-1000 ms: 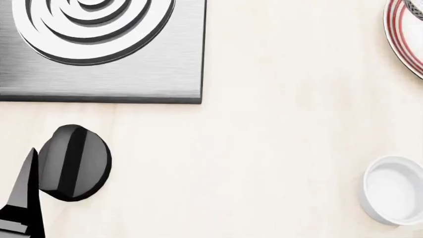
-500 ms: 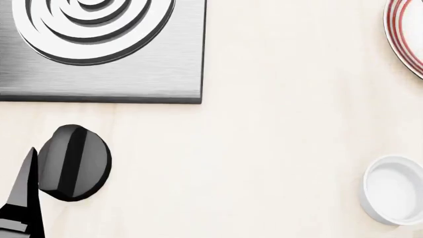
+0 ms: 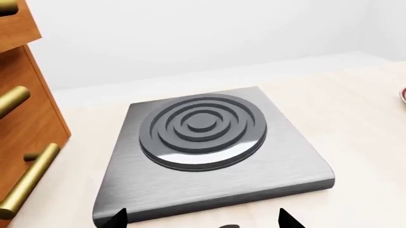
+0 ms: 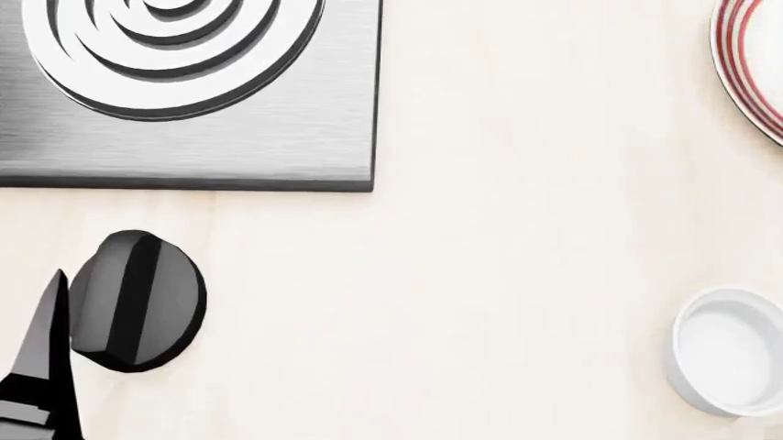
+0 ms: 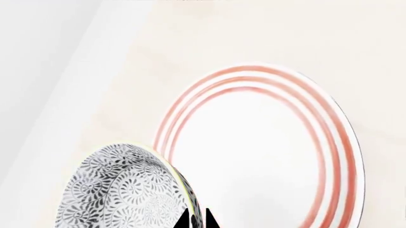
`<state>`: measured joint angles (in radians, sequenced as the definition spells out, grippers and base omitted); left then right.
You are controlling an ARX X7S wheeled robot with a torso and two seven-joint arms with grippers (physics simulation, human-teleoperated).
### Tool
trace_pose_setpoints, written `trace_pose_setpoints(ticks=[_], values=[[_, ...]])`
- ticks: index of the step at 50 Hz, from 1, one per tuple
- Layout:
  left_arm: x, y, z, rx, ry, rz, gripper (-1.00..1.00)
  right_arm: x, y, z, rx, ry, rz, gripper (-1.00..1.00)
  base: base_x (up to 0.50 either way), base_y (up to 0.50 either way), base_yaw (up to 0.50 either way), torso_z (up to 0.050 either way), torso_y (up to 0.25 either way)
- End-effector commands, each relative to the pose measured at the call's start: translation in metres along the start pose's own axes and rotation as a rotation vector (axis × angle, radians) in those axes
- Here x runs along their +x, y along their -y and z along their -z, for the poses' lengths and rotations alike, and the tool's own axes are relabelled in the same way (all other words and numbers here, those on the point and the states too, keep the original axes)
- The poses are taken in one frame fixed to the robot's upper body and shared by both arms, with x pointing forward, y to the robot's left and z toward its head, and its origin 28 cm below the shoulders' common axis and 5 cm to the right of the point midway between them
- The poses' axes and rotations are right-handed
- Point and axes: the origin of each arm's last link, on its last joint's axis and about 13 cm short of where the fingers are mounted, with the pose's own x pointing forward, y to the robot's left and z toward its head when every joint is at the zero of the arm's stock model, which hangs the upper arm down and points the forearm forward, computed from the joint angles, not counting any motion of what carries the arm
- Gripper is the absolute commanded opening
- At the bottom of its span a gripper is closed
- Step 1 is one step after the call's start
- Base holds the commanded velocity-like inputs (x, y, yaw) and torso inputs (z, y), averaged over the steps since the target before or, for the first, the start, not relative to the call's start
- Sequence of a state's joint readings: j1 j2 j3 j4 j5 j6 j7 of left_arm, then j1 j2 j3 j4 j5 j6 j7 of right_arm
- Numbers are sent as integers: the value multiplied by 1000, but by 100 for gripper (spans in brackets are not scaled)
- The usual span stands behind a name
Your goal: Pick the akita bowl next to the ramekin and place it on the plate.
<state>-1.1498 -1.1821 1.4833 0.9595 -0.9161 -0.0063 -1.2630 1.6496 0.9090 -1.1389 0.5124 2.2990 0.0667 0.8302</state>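
Observation:
In the right wrist view the akita bowl point(image 5: 127, 190), grey-and-white floral, hangs tilted over the near rim of the plate point(image 5: 266, 142), which is white with red rings. My right gripper point(image 5: 198, 222) is shut on the bowl's rim, one black tip on each side. The head view catches only the plate's edge point(image 4: 749, 64) at top right and the plain white ramekin point(image 4: 731, 351) at lower right. My left gripper point(image 3: 201, 221) is open with nothing between its tips, near the front edge of the stove slab. One of its fingers point(image 4: 43, 367) shows at the head view's lower left.
A brushed-metal stove slab point(image 4: 183, 137) with a ringed burner point(image 3: 203, 128) fills the head view's upper left. A black knob point(image 4: 135, 301) lies on the pale wooden counter right beside my left finger. Wooden drawers with brass handles point(image 3: 25, 118) stand beside the slab.
A sliver of patterned bowl over the plate's edge at the head view's top right a second ago is gone from that view. The left arm has not moved.

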Motion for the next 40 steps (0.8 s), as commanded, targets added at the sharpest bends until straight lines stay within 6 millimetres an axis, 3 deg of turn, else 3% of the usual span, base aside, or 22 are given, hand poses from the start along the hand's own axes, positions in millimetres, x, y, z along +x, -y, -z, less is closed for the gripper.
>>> trace_pose_setpoints(ticks=[1, 40], values=[[0, -1, 0, -1, -1, -4, 100, 4, 0, -3, 4, 15, -4, -100, 0, 0, 0, 0, 0], [-1, -1, 3, -1, -7, -6, 100, 16, 13, -1, 0, 27, 31, -100, 0, 0, 0, 0, 1]])
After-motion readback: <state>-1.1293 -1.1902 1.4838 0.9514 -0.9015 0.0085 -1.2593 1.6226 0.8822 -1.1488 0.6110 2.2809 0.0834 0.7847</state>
